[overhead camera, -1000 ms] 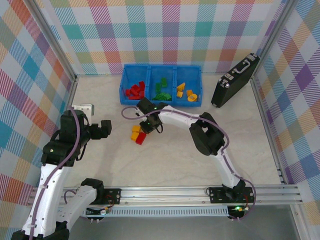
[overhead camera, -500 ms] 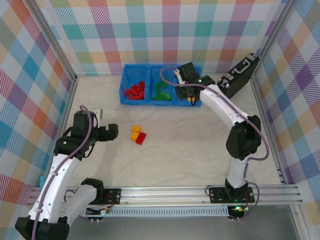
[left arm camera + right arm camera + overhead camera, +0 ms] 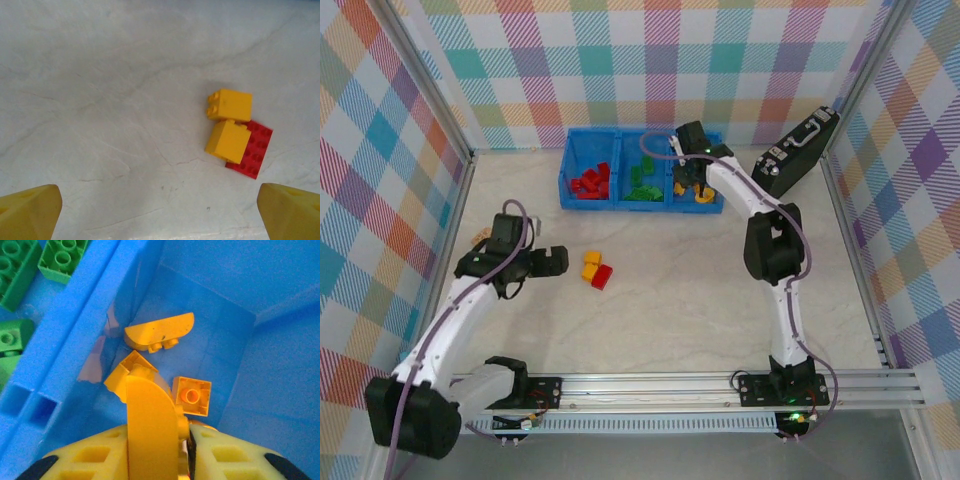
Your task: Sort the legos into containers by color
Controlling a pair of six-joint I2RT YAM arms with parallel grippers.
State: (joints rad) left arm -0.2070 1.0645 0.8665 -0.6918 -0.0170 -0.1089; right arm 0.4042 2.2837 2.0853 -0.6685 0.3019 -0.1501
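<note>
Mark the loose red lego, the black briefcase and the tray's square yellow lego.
red lego (image 3: 257,150), left wrist view, studded top.
black briefcase (image 3: 788,168), top external view, flat side.
square yellow lego (image 3: 191,396), right wrist view, hollow underside.

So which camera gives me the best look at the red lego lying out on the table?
Left wrist: the red lego is close, studs clear, a yellow brick overlapping its edge. Top external shows it small.
</note>
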